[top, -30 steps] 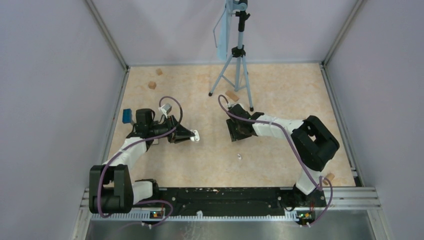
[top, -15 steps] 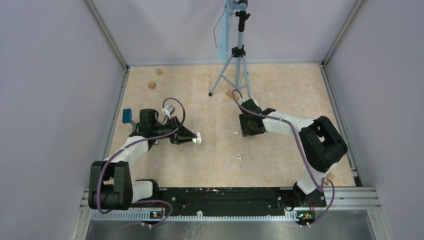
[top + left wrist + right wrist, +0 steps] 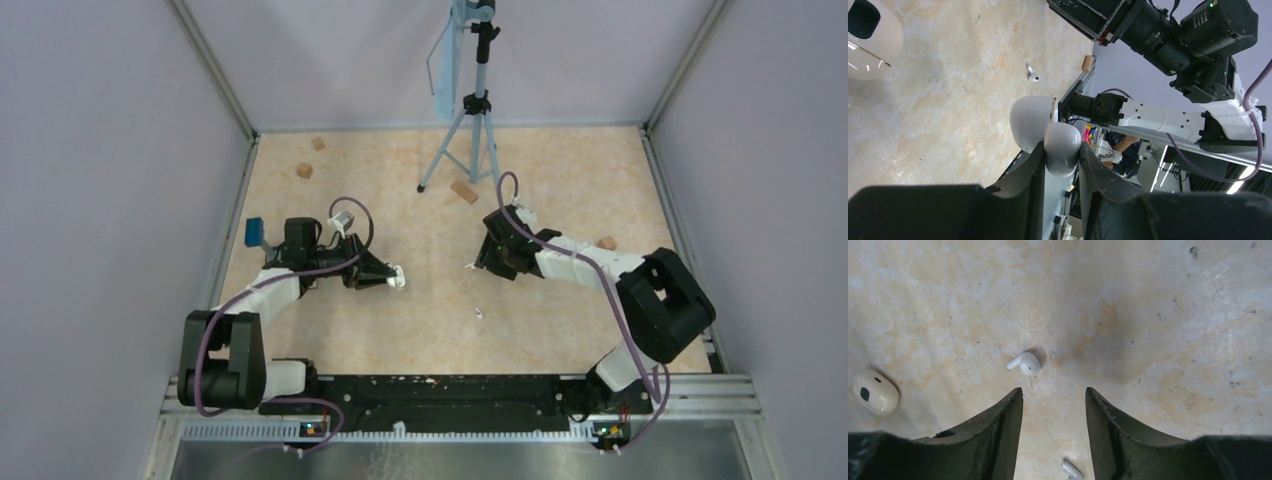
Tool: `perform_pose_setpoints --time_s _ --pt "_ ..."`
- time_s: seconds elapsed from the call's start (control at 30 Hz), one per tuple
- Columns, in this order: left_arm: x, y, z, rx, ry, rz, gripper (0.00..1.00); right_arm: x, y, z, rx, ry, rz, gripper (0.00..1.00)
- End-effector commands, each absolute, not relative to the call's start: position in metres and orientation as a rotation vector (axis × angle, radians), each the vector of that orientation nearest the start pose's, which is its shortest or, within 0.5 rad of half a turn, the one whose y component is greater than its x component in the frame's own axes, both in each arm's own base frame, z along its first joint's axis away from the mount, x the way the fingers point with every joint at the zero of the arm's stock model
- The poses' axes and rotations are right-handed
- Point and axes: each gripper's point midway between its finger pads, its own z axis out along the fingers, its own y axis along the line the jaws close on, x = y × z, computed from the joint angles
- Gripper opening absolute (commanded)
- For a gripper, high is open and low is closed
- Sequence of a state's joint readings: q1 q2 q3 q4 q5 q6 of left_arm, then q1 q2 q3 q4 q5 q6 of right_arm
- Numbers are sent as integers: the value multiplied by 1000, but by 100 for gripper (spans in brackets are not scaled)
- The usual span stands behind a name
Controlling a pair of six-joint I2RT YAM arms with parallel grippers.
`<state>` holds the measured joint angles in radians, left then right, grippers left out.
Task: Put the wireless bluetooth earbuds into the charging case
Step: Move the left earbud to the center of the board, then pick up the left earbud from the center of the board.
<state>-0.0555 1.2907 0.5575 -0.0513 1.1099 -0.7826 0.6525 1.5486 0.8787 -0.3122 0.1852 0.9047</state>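
Left arm [image 3: 268,288] and right arm [image 3: 578,263]: white links between bulky black joints, a purple cable [image 3: 362,220] looping along each, black tapered fingers [image 3: 998,430]

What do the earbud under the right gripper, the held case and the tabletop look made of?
Earbud: likely white plastic, glossy; there is a highlight on its rounded head.
Charging case: smooth white plastic by the look, with a soft sheen.
Tabletop: beige marble pattern, probably laminate or print; flat, with dark specks.
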Motion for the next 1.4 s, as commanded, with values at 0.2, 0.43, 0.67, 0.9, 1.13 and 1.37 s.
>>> perform_pose_setpoints --time_s 0.2,0.43,0.67,0.9,1.13,1.37 --pt "244 -187 159 -106 2287 -1705 0 298 259 36 656 2549 481 41" --pt "242 -187 158 -81 2287 -1720 0 306 268 20 662 2593 429 37" --pt "241 -188 161 -64 2281 -1729 0 310 259 10 631 2617 297 34" --pt "240 -188 161 -62 2285 -1739 0 308 239 1 548 2647 88 32" --pt "240 -188 161 -55 2282 -1740 0 309 235 6 437 2661 39 30" --pt "239 -188 163 -58 2280 -1742 0 307 252 9 387 2704 105 38"
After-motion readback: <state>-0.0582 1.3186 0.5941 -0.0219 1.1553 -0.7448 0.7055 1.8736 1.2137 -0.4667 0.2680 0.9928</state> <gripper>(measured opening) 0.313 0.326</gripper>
